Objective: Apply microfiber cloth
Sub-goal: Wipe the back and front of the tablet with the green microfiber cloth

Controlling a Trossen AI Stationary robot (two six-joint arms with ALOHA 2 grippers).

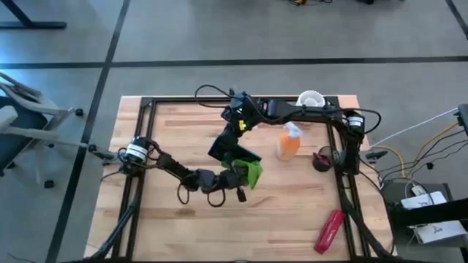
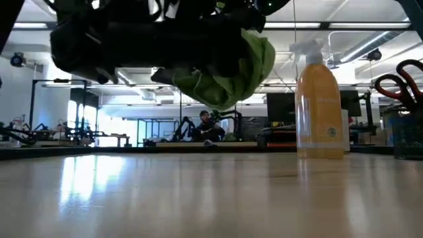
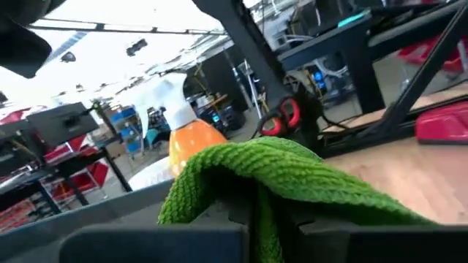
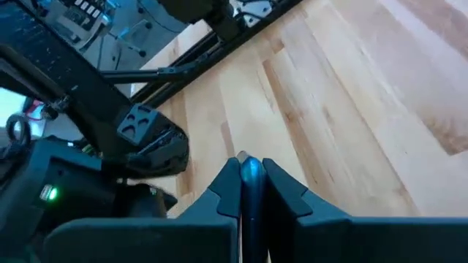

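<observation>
1. Microfiber cloth (image 1: 251, 173), lime green and bunched, hangs from the left gripper (image 1: 241, 175) just above the middle of the table (image 1: 292, 219). In the low view it (image 2: 231, 66) is plainly clear of the wood, drooping under the dark fingers.

2. The left wrist view shows the cloth (image 3: 270, 172) draped over and pinched between that gripper's fingers, so the left gripper is clamped on it.

3. At about 11 o'clock from the cloth, touching or nearly touching it, is a dark flat device (image 1: 228, 148), held tilted off the table by the right gripper (image 1: 238, 126). The right wrist view shows those fingers (image 4: 227, 191) pressed onto a thin edge, which I take to be the device.

4. Step in hand, as I judge it: the cloth is being brought to the device's face, 1 arm holding, the other wiping. Contact cannot be confirmed from the high view.

5. The next move likely calls for the left gripper to press the cloth flat on the device and stroke across it while the right keeps it steady.

6. Pose: the left arm reaches in from 9 o'clock, elbow low; the right arm comes from 2 o'clock, folded back toward centre.

7. Farther off, at 2 o'clock from the cloth, stands an orange spray bottle (image 1: 289, 142), untouched.
</observation>
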